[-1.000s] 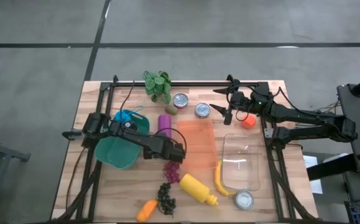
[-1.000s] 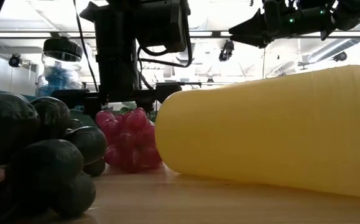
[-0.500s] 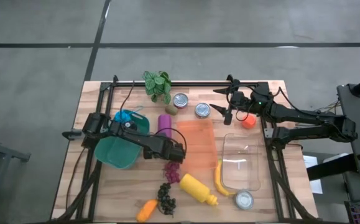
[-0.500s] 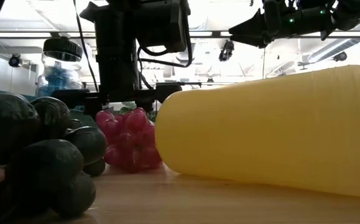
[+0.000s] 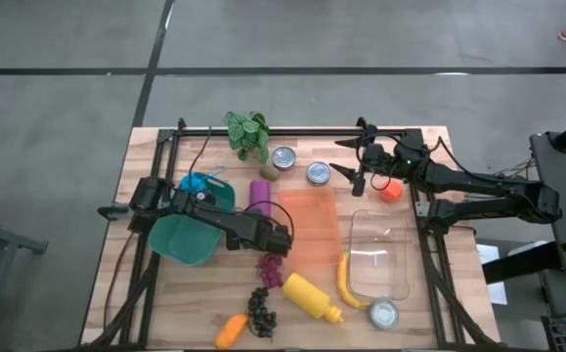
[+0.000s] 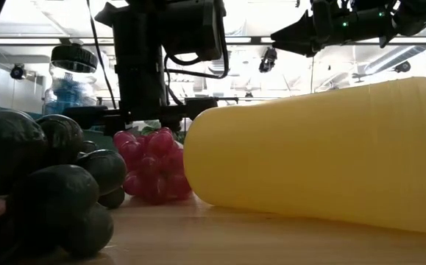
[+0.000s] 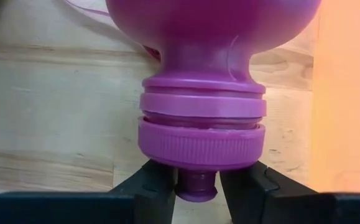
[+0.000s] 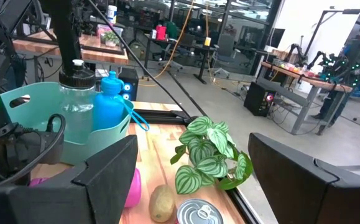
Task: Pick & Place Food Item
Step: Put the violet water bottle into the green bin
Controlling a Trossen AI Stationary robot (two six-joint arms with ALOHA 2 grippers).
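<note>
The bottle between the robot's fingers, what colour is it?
Purple bottle, best in the left wrist view.

From above, the left tool (image 5: pixel 281 241) is masked by its own arm, so its tips cannot be made out there. In the left wrist view the purple bottle (image 7: pixel 203 93) is cut off by the frame. Low down, the yellow bottle (image 6: pixel 323 147) blocks the tabletop behind it.

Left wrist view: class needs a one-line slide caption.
Left pincer closing around the nozzle of a purple bottle lying on the wooden table.
</note>
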